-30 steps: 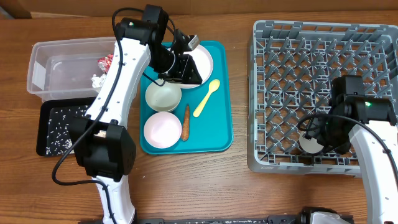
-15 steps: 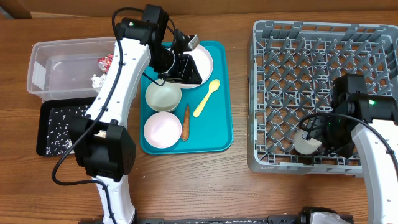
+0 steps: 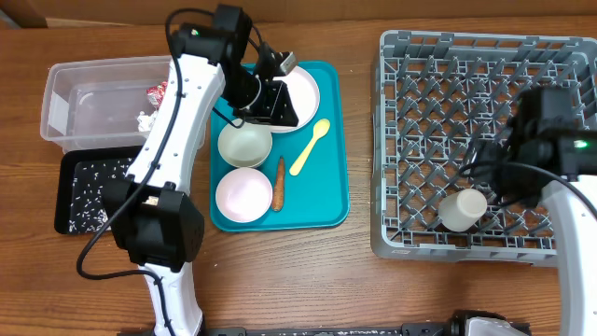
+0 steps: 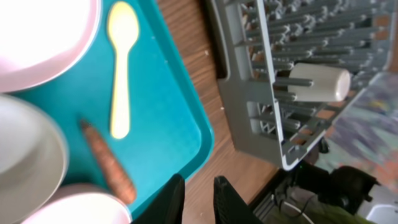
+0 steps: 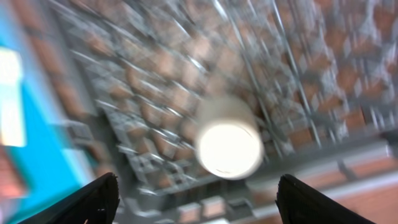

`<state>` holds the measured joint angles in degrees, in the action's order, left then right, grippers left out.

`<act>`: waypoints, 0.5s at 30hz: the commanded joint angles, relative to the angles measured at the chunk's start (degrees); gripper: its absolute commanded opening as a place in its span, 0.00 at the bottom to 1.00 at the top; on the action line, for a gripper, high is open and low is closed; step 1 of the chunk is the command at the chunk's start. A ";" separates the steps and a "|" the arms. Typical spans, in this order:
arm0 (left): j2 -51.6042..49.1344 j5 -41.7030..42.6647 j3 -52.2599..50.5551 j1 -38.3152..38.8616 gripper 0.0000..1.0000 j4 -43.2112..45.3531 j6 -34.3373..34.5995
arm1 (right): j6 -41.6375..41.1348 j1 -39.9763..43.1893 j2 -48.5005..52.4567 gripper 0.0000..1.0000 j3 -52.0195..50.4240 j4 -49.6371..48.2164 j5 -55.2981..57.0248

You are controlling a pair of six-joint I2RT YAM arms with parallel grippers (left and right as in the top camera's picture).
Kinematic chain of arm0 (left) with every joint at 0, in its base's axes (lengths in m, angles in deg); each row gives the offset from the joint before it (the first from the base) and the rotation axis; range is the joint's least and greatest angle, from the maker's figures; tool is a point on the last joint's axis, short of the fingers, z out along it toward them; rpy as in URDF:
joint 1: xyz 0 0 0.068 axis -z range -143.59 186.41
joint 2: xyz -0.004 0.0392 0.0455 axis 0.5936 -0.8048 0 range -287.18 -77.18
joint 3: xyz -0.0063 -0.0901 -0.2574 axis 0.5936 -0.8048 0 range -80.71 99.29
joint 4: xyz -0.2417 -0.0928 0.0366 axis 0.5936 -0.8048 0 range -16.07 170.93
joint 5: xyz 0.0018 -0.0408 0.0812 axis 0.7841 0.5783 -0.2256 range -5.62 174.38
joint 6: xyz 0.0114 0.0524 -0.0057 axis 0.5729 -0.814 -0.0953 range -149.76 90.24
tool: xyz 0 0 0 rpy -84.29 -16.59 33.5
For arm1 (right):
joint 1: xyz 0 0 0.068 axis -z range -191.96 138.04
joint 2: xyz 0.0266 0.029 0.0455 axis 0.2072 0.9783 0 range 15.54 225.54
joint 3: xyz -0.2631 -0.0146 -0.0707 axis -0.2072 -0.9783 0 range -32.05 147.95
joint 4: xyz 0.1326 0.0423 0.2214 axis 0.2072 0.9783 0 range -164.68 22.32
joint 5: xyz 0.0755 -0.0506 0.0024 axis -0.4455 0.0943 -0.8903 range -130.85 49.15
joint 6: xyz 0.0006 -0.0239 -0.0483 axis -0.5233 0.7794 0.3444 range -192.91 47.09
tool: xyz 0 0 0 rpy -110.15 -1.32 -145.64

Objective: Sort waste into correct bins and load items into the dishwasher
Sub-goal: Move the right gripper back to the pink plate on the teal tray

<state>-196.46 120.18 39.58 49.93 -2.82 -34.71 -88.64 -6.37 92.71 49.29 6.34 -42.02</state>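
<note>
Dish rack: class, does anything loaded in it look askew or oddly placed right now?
No. The small white cup sits upside down on the pegs near the front edge of the grey dish rack. The right gripper's fingers are spread wide, clear of it.

Even bright light overhead, soft shadows; right wrist view motion-blurred; left wrist background defocused.

A rectangular teal plastic serving tray (image 3: 328,201) lies flat on the brown wooden table (image 3: 280,271), left of its centre.
</note>
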 commanded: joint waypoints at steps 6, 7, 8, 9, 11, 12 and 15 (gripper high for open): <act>0.63 -22.01 21.51 0.02 0.27 -13.09 6.43 | 3.98 -1.66 -0.59 0.86 10.14 -3.23 -13.94; 1.77 -23.78 21.55 0.02 0.29 -13.07 8.74 | 3.96 -2.60 -0.50 0.86 9.88 -4.07 -14.45; 2.75 -25.68 21.59 0.02 0.29 -13.07 10.49 | 3.80 -3.98 -0.44 0.86 9.55 -5.14 -14.82; 3.69 -27.23 21.59 0.02 0.28 -13.07 11.76 | 3.43 -5.40 -0.26 0.86 9.35 -6.10 -14.93; 5.62 -29.64 21.57 0.02 0.29 -13.07 14.27 | 1.86 -9.22 0.63 0.86 9.31 -8.48 -15.06; 6.45 -30.80 21.57 0.02 0.30 -13.07 14.97 | 1.42 -10.82 1.20 0.86 9.31 -9.46 -14.99; 8.35 -34.86 21.57 0.02 0.41 -13.07 16.74 | -1.05 -16.59 4.28 0.86 9.31 -13.46 -14.40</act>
<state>-191.74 92.50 60.03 49.93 -15.76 -22.65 -87.15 -19.07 94.37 58.62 -5.34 -55.59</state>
